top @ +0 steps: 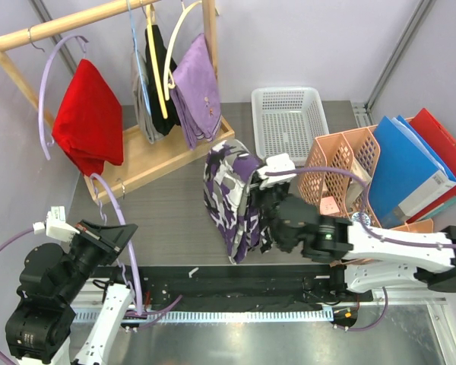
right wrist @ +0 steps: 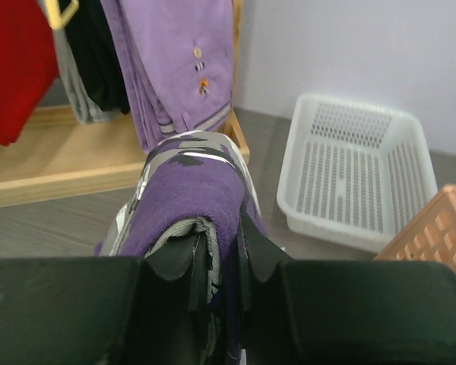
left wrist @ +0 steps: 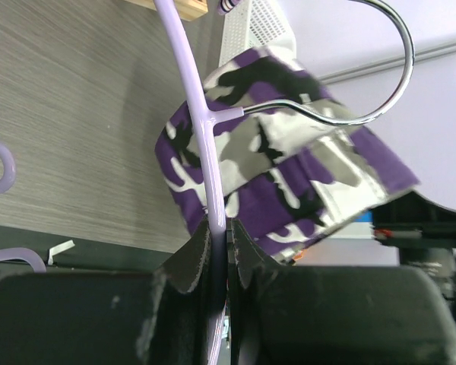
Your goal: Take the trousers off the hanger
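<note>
Across the grey table (top: pixel 167 205), the wooden rack (top: pixel 159 156) stands at the far left. The lilac trousers (top: pixel 197 95) hang folded from its rail on a pale yellow hanger (top: pixel 171 47), with their small buttons turned toward my right wrist camera. I count that pair as not yet dealt with. Nearer the middle, just in front of my right arm, are the camouflage trousers (top: pixel 229 199), a bunched purple, white and black fold. My right claw (right wrist: pixel 216 258) is clamped on the fold's upper edge, so the cloth drapes down from the pinch instead of lying flat. I cannot tell whether the lower end touches the table. From above, these trousers sit well apart from the lilac hanger (top: pixel 125 228), so I judge them already free of it. The left wrist view stacks cloth and hanger together only because one lies behind the other. My left claw (left wrist: pixel 226 251) is closed tight on the hanger's thin plastic bar, and the metal hook juts out past it. I read that grip as an anchor that holds the hanger steady on one side while the other arm draws the cloth away.
</note>
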Motion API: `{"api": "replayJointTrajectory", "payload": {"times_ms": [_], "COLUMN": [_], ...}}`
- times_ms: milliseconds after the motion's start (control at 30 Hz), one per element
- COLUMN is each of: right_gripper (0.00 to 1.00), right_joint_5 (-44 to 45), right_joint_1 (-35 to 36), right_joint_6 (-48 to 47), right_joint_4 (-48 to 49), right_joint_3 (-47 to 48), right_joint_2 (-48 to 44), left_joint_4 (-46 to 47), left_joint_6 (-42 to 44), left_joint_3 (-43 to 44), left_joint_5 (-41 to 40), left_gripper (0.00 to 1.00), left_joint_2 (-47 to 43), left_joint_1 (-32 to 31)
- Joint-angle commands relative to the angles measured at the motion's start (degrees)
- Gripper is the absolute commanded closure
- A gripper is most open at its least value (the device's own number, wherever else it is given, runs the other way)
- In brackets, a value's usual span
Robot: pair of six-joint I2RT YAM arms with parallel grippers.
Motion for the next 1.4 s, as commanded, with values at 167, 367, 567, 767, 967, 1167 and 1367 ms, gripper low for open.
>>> {"api": "replayJointTrajectory", "payload": {"times_ms": [167, 367, 567, 767, 967, 1167, 1367], "right_gripper": [0.99, 0.99, 0.99, 0.99, 0.99, 0.99, 0.99], "right_joint_5": [17.2, 14.4, 11.7, 6.5, -6.6, -20.2, -33.3], "right_joint_1": [-4.8, -13.2, -22.0, -30.4, -40.7, -50.8, -60.3], "right_joint_6": [15.9, 7.9, -13.0, -23.9, -28.5, -27.7, -26.8], "right_joint_4": [4.6, 14.9, 30.3, 39.5, 43.3, 39.1, 34.2], "right_joint_3": [13.7, 22.0, 36.7, 47.3, 52.1, 52.1, 48.8], "right_joint_2": [17.3, 26.7, 36.2, 43.6, 48.4, 51.1, 51.2], "left_joint_4": [0.8, 0.8, 1.3, 3.1, 4.4, 4.8, 6.6], "left_joint_6": [1.2, 1.3, 1.6, 1.5, 2.8, 4.4, 4.9], "left_joint_3": [2.0, 1.9, 1.1, -1.3, -2.3, -3.2, -6.0], "left_joint_5": [-0.4, 0.0, 0.4, 1.3, 2.0, 2.7, 3.7], "left_gripper": [1.00, 1.00, 1.00, 1.00, 1.00, 1.00, 1.00], "left_joint_2": [-1.1, -1.5, -2.1, -2.0, -0.6, 1.6, 3.2], "left_joint_1": [-0.1, -0.1, -0.1, 0.0, -0.1, -0.1, 0.0]}}
